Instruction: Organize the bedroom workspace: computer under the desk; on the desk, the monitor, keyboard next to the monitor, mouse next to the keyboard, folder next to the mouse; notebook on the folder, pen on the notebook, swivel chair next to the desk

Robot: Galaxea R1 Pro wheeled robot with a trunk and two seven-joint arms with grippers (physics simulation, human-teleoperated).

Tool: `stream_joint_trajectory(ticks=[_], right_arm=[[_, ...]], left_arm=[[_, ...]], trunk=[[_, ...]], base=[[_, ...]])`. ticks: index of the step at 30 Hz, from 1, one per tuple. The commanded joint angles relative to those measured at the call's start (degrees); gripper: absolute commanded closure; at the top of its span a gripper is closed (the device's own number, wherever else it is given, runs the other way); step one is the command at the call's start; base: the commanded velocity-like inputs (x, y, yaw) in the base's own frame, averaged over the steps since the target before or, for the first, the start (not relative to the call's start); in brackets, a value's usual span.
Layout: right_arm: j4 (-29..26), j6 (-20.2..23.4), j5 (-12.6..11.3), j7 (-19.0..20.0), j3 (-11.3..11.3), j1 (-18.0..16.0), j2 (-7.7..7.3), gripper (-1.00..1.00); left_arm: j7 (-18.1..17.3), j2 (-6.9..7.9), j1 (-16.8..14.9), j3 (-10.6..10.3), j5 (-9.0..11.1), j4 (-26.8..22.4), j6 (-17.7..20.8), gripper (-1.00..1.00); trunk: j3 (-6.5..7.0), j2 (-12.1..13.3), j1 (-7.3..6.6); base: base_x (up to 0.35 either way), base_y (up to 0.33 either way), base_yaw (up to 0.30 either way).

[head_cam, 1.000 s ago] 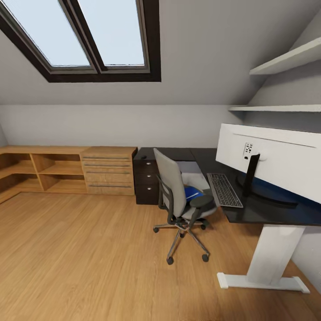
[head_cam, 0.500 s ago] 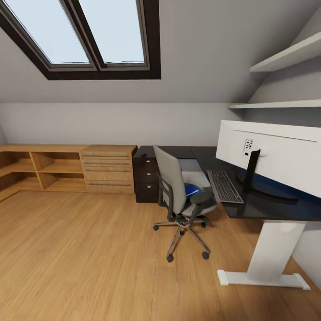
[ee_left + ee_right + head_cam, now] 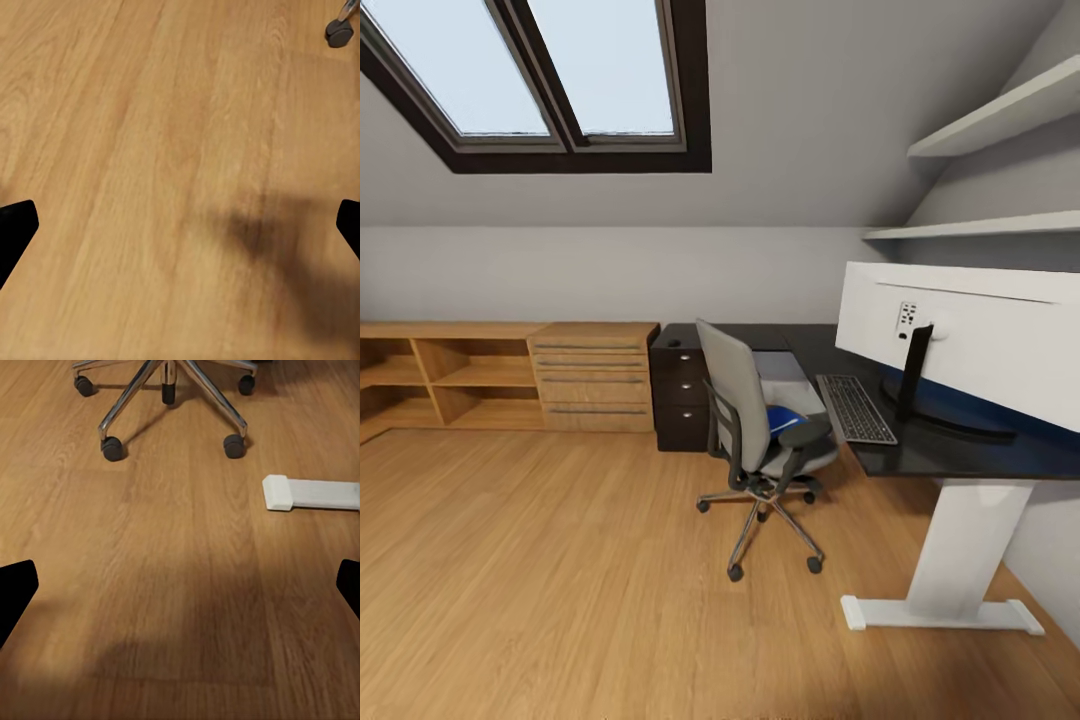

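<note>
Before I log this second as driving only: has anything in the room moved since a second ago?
Only the camera moved: the whole view has slid left and slightly up. The grey swivel chair, bright-blue folder on its seat, slim grey keyboard and wide white-backed monitor keep their places relative to the black-topped desk.

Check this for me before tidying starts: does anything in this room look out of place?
Yes: the blue folder lies on the swivel chair seat rather than on the desk. The monitor and keyboard sit upright and flat on the desk.
</note>
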Motion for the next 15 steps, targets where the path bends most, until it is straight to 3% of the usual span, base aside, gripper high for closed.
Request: stream_joint_trajectory(ticks=[1, 7, 15], right_arm=[[0.0, 0.0, 0.4, -0.3, 0.0, 0.0, -0.02, -1.00], [0.0, 0.0, 0.4, -0.3, 0.0, 0.0, -0.13, -1.00], [0.0, 0.0, 0.4, -0.3, 0.0, 0.0, -0.15, -1.00]], left_arm=[[-0.1, -0.05, 0.0, 0.1, 0.2, 0.0, -0.2, -1.00], [-0.1, -0.01, 0.0, 0.1, 0.2, 0.0, -0.2, -1.00], [-0.1, -0.01, 0.0, 0.1, 0.2, 0.0, -0.2, -1.00]], trunk=[[-0.24, -0.4, 0.22], [-1.28, -2.8, 1.54], [-2.43, -6.1, 3.29]], base=[[0.000, 0.000, -0.001], [0.000, 0.000, -0.035], [0.000, 0.000, -0.199]])
